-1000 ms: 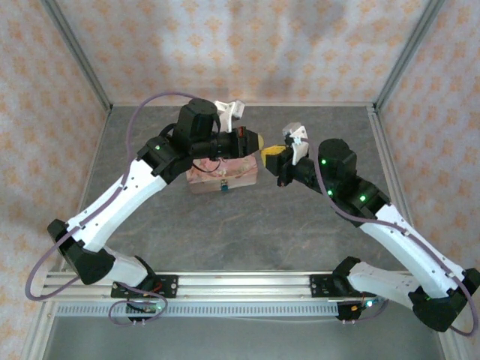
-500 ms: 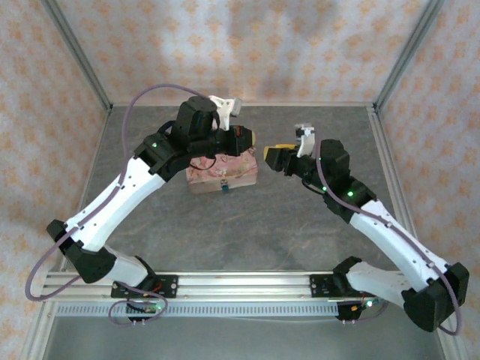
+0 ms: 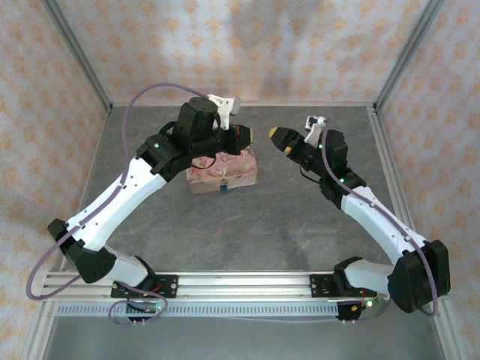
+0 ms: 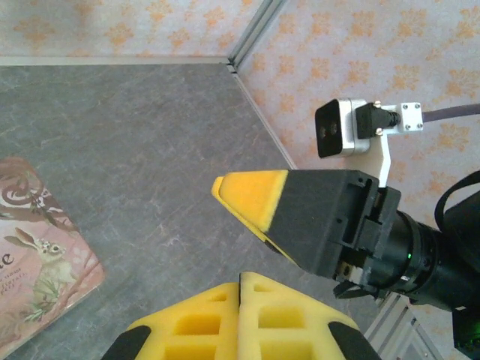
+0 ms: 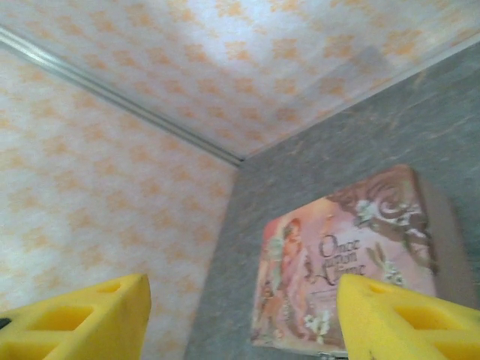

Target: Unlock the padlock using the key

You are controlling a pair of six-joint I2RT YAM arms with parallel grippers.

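The teal padlock point(image 3: 223, 188) hangs on the near side of the pink tin point(image 3: 223, 174). My left gripper point(image 3: 244, 139) hovers over the tin's far right corner. In the left wrist view its yellow fingers point(image 4: 195, 322) are pressed flat together, so my left gripper point(image 4: 240, 279) is shut, and nothing shows between them. The key is hidden. My right gripper point(image 3: 282, 138) hangs to the right of the tin, facing it. Its fingers point(image 5: 82, 315) stand wide apart, and the open right gripper point(image 5: 241, 289) holds nothing.
The tin's picture lid point(image 5: 345, 262) lies ahead of the right fingers. The right gripper's yellow pad point(image 4: 251, 196) and its wrist camera point(image 4: 341, 127) sit close in front of my left fingers. Patterned walls and metal posts point(image 3: 394, 60) enclose the grey table point(image 3: 247, 232).
My right gripper has opened and moved down and away from the tin's right end, its arm swinging right. My left gripper stays shut and has shifted slightly left.
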